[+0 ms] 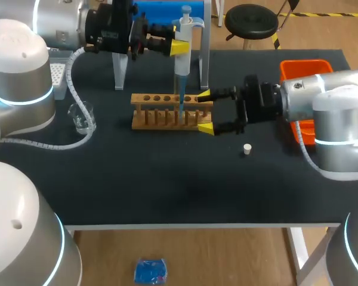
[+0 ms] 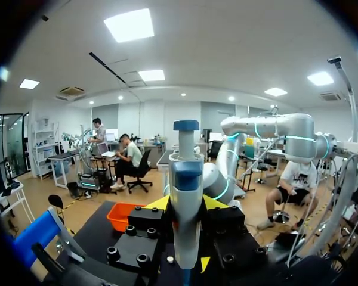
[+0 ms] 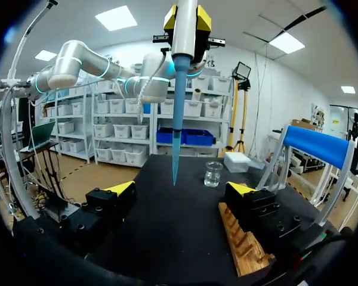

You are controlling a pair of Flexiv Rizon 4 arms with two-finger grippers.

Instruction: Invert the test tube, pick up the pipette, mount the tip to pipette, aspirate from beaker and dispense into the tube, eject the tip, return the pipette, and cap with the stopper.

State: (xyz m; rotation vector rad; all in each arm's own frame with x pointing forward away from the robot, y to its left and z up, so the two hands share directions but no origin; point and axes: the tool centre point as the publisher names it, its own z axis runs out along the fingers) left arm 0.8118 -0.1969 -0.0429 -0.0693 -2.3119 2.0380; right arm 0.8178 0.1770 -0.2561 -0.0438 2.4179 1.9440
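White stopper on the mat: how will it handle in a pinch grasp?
The stopper looks tiny and probably light, so a finger nudge may scoot it. It seems round; tipped over, it could roll. It is small against the open right gripper, so centring likely matters.

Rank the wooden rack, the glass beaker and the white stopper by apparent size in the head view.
Largest: wooden rack
Middle: glass beaker
Smallest: white stopper
The differences are plain, so nearness to the camera does not change the order.

Pipette (image 1: 183, 50) upright over the rack (image 1: 167, 113).
Its blue tip (image 1: 181, 98) points down at the rack; the clear beaker (image 1: 82, 117) stands well left, the white stopper (image 1: 247, 149) right.
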